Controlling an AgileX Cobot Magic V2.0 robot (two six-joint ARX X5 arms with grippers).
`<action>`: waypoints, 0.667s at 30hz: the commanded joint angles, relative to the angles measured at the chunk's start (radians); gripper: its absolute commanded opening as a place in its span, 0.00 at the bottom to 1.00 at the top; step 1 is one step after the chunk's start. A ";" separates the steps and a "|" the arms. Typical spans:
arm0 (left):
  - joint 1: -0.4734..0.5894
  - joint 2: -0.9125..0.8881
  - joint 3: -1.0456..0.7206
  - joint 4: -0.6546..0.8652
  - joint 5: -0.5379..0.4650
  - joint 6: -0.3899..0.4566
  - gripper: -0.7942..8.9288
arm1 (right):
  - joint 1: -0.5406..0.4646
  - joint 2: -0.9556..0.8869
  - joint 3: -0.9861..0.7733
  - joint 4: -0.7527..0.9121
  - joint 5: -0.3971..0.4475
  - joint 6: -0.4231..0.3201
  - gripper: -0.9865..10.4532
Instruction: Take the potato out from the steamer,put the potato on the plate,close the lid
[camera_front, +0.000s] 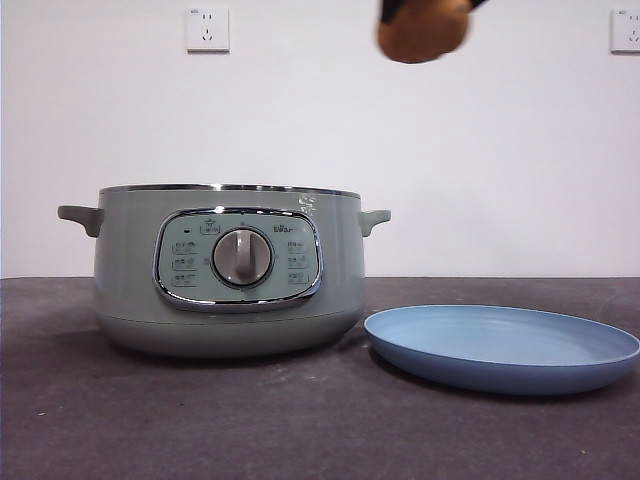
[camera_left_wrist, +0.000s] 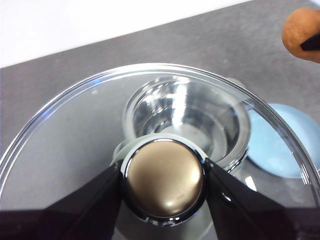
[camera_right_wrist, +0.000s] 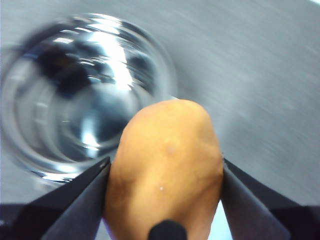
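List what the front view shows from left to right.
Left wall socket → steamer → potato, held high by the right tool → plate → right wall socket at the edge.

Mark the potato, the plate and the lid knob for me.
potato (camera_right_wrist: 165, 175): right wrist view, middle of its skin, held in the right tool.
plate (camera_front: 500, 345): front view, bare inner surface.
lid knob (camera_left_wrist: 164, 179): left wrist view, top of its dome, held in the left tool.
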 joint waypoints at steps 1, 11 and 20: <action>0.002 0.006 0.005 0.071 0.028 0.003 0.07 | -0.032 -0.010 -0.043 -0.009 -0.013 -0.010 0.07; 0.000 0.080 0.005 0.116 0.047 0.007 0.07 | -0.102 -0.021 -0.336 0.135 -0.080 -0.004 0.07; -0.010 0.113 0.005 0.158 0.047 0.007 0.07 | -0.102 -0.021 -0.687 0.455 -0.106 0.049 0.07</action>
